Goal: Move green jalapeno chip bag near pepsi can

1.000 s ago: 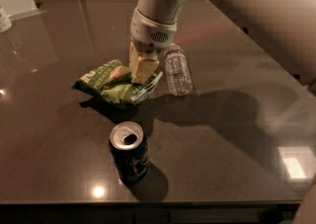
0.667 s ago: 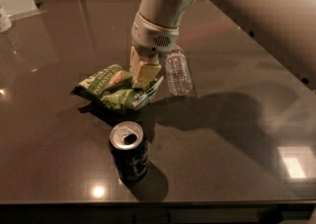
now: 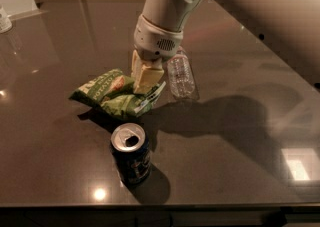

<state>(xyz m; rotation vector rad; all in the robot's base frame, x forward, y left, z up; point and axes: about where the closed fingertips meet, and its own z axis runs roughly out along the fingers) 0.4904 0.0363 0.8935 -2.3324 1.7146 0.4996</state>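
green jalapeno chip bag [image 3: 106, 94] (crinkly, white lettering), gripper [image 3: 145, 82] opening at its edge

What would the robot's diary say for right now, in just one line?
gripper: letting go of crinkly green jalapeno chip bag | dark blue pepsi can: upright, near bag | clear plastic water bottle: lying beside gripper

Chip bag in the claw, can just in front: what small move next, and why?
Probably ease the claw straight down and finish letting go. It is letting go of the green jalapeno chip bag at its right end, the bag's left end seems to hang just above the table, and the pepsi can stands close in front, apart from it.
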